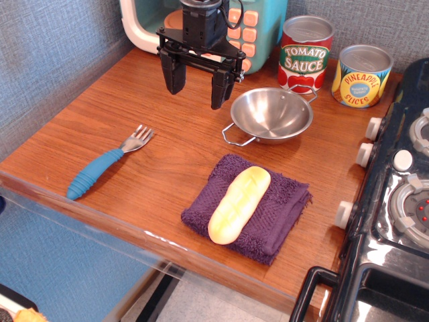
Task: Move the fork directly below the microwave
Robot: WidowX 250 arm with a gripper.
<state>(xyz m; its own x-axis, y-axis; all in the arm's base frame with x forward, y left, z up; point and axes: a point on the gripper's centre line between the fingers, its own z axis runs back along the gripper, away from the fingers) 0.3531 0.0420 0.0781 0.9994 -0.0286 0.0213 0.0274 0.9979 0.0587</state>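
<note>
While your gripper (198, 84) hung with its jaws spread and empty at the upper middle of the frame, just in front of the microwave (258, 27), the fork (107, 163) lay on the table (80, 114) at the left, head toward the upper right. You had a bowl (271, 115) right of the gripper, and a roll (239, 204) on a cloth (281, 215) lower down.

1. The microwave (258, 27) is standing at the back of the table (181, 134), with two cans (305, 54) sitting to its right.
2. The bowl (270, 115) is resting before the cans.
3. The bread roll (239, 204) is lying on the cloth (281, 215), before the bowl.
4. The fork (107, 163) is lying far left.
5. The stove (395, 201) is sitting along the right edge.
</note>
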